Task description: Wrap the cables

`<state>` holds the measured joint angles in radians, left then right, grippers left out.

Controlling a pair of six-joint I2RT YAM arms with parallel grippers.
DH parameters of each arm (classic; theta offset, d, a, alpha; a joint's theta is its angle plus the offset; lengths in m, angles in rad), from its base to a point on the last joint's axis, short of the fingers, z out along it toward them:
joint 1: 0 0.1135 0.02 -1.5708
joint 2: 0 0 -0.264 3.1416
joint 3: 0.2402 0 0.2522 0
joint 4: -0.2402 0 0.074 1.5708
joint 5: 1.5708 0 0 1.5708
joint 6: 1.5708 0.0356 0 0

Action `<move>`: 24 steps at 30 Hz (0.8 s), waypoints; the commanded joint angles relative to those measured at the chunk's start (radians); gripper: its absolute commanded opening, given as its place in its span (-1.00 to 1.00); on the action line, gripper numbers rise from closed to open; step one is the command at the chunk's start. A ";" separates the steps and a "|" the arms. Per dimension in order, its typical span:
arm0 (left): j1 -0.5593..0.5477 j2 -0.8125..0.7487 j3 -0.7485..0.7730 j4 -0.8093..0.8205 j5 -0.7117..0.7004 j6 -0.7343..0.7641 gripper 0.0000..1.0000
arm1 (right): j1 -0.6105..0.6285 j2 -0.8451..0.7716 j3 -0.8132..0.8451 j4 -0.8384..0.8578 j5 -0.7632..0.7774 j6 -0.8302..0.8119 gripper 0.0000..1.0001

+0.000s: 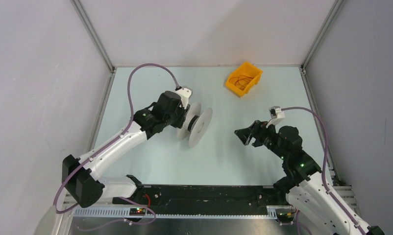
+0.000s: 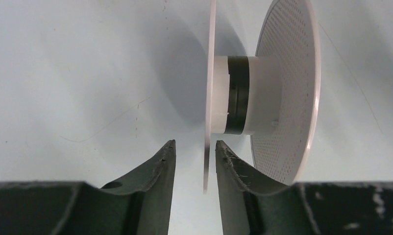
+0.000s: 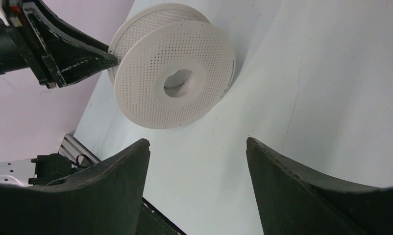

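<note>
The left arm reaches forward with the left gripper (image 2: 195, 147) set narrow, its fingers just clear of either side of one flange of the upright white spool (image 1: 197, 125), while the right gripper (image 3: 198, 142) faces that spool spread wide and empty, and the cables (image 1: 239, 82) lie coiled in the yellow bin (image 1: 256, 73), well apart from both.

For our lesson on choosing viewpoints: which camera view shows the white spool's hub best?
Left wrist: the spool is side-on, so its hub, white with a dark band, shows between the flanges. Right wrist shows only a perforated flange face and centre hole; top external shows the hub tiny.
</note>
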<state>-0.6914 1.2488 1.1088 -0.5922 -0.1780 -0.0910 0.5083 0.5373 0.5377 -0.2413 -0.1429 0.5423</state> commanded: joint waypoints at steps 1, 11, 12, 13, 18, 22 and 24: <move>0.000 0.025 -0.004 0.004 0.045 0.034 -0.31 | -0.003 0.023 0.003 0.122 0.024 0.022 0.52; 0.000 0.024 0.013 -0.022 0.067 0.021 -1.00 | -0.157 0.370 0.143 0.327 0.072 -0.072 0.49; 0.001 0.014 0.012 -0.022 0.064 0.018 -1.00 | -0.193 0.407 0.189 0.326 0.069 -0.080 0.48; 0.002 -0.005 0.009 -0.023 0.054 0.016 -1.00 | -0.207 0.486 0.211 0.328 0.075 -0.099 0.48; 0.001 -0.061 -0.016 -0.023 -0.008 0.002 -1.00 | -0.277 0.742 0.422 0.335 0.161 -0.239 0.44; 0.002 -0.084 -0.014 -0.024 -0.013 -0.018 -0.95 | -0.300 0.933 0.579 0.340 0.221 -0.373 0.34; 0.002 -0.095 -0.013 -0.024 0.020 -0.025 -0.92 | -0.302 1.040 0.639 0.379 0.207 -0.450 0.33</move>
<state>-0.6910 1.2095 1.0866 -0.6594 -0.1661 -0.0834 0.2184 1.4261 1.0439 0.0521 0.0105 0.2989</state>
